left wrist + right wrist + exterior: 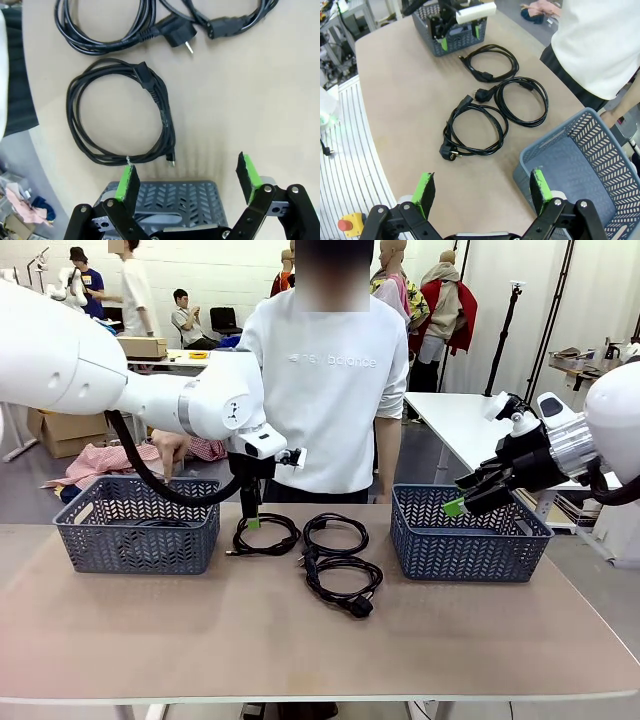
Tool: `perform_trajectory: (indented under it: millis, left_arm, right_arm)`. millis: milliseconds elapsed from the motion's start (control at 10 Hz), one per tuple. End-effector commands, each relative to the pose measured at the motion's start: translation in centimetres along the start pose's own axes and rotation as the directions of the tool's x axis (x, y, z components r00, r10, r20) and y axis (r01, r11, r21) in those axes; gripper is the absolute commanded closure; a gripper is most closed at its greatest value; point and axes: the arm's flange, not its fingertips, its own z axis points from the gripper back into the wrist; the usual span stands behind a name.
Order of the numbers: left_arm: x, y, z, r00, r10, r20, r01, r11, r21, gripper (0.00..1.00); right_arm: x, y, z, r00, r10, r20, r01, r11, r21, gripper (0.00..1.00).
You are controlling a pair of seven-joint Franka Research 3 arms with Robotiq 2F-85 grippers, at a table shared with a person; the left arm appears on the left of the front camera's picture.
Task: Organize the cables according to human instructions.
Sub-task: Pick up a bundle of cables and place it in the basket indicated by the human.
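Left wrist view: left gripper [186, 170], jaws spread, hovers with a cable [152, 87] at eleven o'clock; right gripper [482, 177] jaws likewise spread.

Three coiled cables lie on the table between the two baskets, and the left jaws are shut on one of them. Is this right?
Not quite. The left gripper has its jaws open and grips nothing; the nearest cable lies free on the table beyond them. The left wrist view shows this.
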Motion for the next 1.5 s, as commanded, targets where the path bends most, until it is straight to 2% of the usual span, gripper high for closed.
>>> perform_trajectory:
  millis: [0, 600, 900, 1400]
  left_arm:
    - [0.4, 1.5, -1.5, 1.000, -0.008, -0.020, 0.008, 1.000, 0.015, 0.00]
    - [0.5, 2.9, -8.0, 0.998, -0.002, -0.067, 0.001, 1.000, -0.018, 0.00]
    - [0.6, 3.5, -9.5, 0.997, 0.025, -0.070, -0.027, 0.999, -0.031, 0.00]
    - [1.0, 4.1, -10.6, 0.996, -0.007, -0.092, 0.003, 0.999, -0.044, 0.00]
  right_arm:
    - [0.0, -0.4, -0.2, 1.000, 0.015, 0.027, -0.016, 1.000, 0.018, 0.00]
    - [0.0, -0.4, -0.2, 1.000, 0.015, 0.027, -0.016, 1.000, 0.018, 0.00]
    - [0.0, -0.4, -0.2, 1.000, 0.015, 0.027, -0.016, 1.000, 0.018, 0.00]
    - [0.0, -0.4, -0.2, 1.000, 0.015, 0.027, -0.016, 1.000, 0.018, 0.00]
